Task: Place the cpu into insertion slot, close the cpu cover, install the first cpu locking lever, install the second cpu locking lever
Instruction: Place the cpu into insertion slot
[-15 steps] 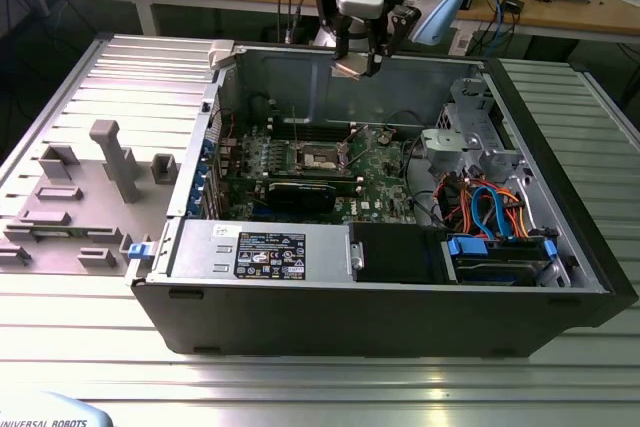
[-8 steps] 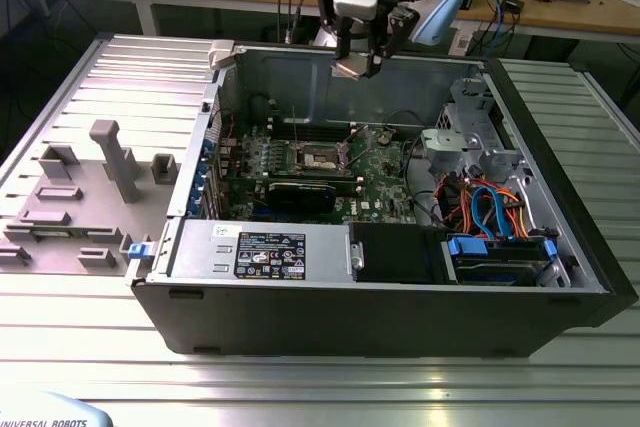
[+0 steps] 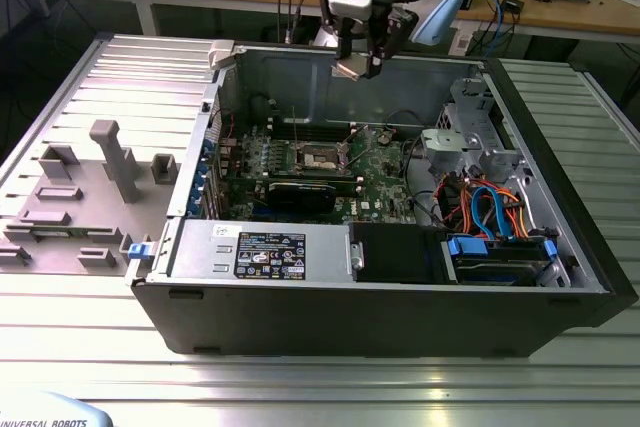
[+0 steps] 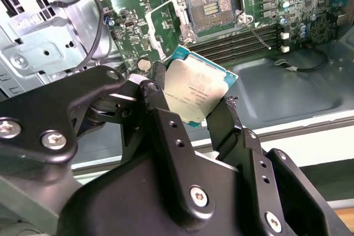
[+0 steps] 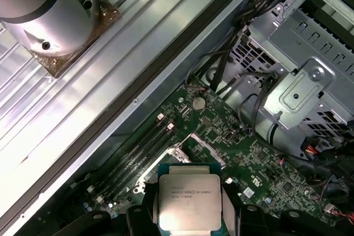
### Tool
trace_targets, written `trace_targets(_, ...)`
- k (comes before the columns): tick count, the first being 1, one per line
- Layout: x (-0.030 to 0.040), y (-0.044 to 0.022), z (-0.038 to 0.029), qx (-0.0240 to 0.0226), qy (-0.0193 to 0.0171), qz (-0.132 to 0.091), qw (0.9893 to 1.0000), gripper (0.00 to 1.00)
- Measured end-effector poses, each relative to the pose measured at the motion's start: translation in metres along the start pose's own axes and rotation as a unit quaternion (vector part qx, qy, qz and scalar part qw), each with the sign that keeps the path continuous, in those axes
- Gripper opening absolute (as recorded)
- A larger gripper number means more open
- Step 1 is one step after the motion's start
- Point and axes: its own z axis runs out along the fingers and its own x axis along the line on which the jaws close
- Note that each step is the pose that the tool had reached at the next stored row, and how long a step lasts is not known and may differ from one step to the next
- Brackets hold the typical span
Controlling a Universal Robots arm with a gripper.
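End effector [image 3: 358,67] at upper centre of the exterior view, above the open computer case [image 3: 400,277] standing on the ribbed metal bench [image 3: 300,387]. Black fingers [image 4: 166,125] clamped on two opposite edges of the cpu [image 4: 196,93]. Cpu held in the air, tilted, silver-grey top visible in both wrist views. Insertion slot [image 3: 318,157] at centre of the exterior view, set in the green circuit board [image 3: 385,172], below the end effector and well apart from the cpu. Slot uncovered in the second wrist view, dark contact field exposed inside the silver rim.
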Motion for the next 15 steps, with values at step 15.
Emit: trace_targets(15,-0.0001,-0.0001,0.0015,-0.0013,-0.0050,0.050,0.9987,0.54)
